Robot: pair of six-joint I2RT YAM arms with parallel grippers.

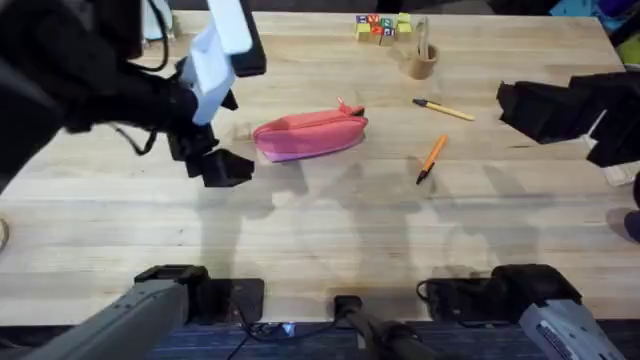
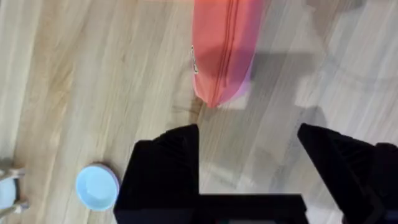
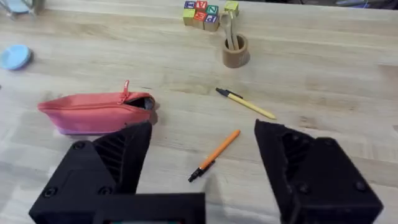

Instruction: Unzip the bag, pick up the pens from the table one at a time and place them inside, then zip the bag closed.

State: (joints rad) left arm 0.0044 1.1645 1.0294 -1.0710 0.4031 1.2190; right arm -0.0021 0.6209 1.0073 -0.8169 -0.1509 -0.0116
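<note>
Pink-coral pencil pouch (image 1: 310,134) lying lengthwise on the butcher-block worktop (image 1: 320,230), zipper along its top, pull tab sticking up at the end nearer the pens. In the right wrist view, that end (image 3: 144,102) gapes slightly, dark inside. Orange pen (image 1: 431,158) flat on the wood well apart from the pouch, on its pull-tab side, black tip pointing toward the arm bases. Pale yellow pen (image 1: 444,109) beyond the orange one, farther from the bases, black end turned toward the pouch; neither pen touching the pouch nor the other pen.

Left claw (image 2: 249,162) wide, holding nothing, hovering just off the pouch's closed end, black fingers (image 2: 171,168) spread to either side of bare wood. Right claw (image 3: 202,168) also wide and empty, above the worktop on the pens' side of the pouch, the orange pen lying between its fingers in its own camera.

Small wooden cup (image 1: 421,62) and a cluster of coloured letter blocks (image 1: 382,26) past the pouch at the far edge. Pale blue round lid (image 2: 97,186) on the wood off the pouch's closed end.
</note>
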